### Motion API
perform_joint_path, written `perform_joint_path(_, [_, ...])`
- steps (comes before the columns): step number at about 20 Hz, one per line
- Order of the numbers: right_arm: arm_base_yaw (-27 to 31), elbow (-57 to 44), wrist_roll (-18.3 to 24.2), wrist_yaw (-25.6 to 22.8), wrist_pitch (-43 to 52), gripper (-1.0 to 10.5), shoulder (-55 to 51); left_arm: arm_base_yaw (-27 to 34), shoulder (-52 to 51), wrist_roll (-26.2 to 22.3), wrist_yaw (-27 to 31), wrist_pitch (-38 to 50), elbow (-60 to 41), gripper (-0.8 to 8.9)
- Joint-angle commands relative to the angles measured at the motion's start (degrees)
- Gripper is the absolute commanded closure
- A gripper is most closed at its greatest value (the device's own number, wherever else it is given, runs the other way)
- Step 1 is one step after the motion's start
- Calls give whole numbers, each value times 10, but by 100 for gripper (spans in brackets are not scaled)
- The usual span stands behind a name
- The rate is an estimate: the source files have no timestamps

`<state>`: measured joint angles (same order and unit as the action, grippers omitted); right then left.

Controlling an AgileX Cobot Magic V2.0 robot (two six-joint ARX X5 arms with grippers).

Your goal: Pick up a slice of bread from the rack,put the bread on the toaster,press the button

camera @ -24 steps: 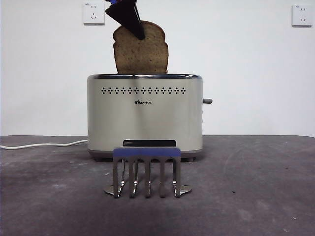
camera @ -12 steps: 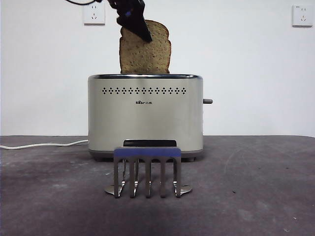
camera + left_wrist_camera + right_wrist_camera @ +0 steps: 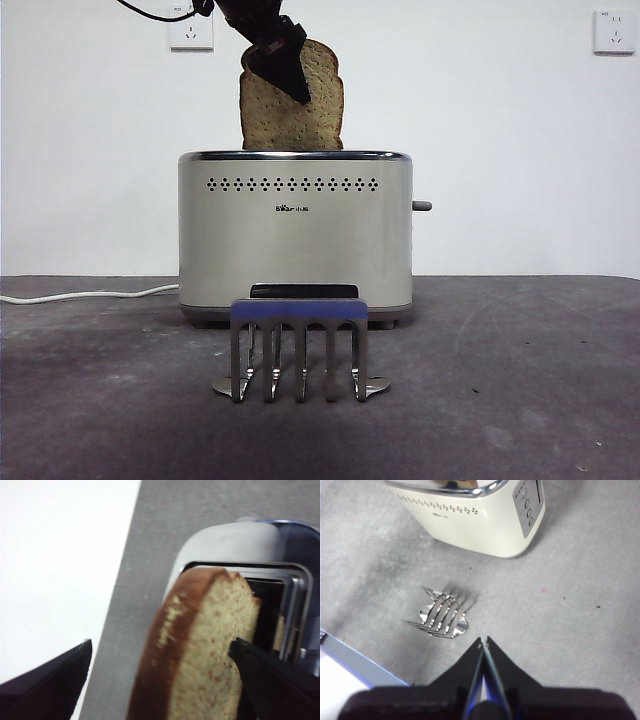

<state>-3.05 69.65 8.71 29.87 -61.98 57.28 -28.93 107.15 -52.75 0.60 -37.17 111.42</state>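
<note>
Because the slice of bread (image 3: 292, 110) must drop into the slot edge first, we hold it upright with our left gripper (image 3: 278, 55), directly above the toaster (image 3: 295, 235). In the left wrist view one jaw presses the crumb face; the other jaw stands apart from the crust, so the hold looks loose. Our right gripper (image 3: 483, 642) waits high over the empty rack (image 3: 298, 350), jaws closed on nothing, probably kept free for the button (image 3: 422, 206).

2 slices of bread (image 3: 300, 112) | 1 toaster (image 3: 295, 235) | 1 rack (image 3: 299, 348), 5 prongs on it | 1 button (image 3: 422, 206) | 2 wall sockets (image 3: 190, 27) | 1 white cord (image 3: 90, 295) | 2 grippers: left gripper (image 3: 280, 60), right gripper (image 3: 483, 642)
</note>
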Motion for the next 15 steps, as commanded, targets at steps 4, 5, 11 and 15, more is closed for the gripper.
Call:
perform_joint_path(4, [-2, 0, 12, 1, 36, 958, 32, 1, -5, 51, 24, 30, -4, 337])
perform_joint_path(5, [-2, 0, 12, 1, 45, 958, 40, 0, -9, 52, 24, 30, -4, 337])
perform_joint_path(11, [-6, 0, -20, 5, 160, 958, 110, 0, -65, 132, 37, 26, -4, 337])
perform_joint_path(15, [-14, 0, -91, 77, 311, 958, 172, 0, -134, 233, 38, -18, -4, 337])
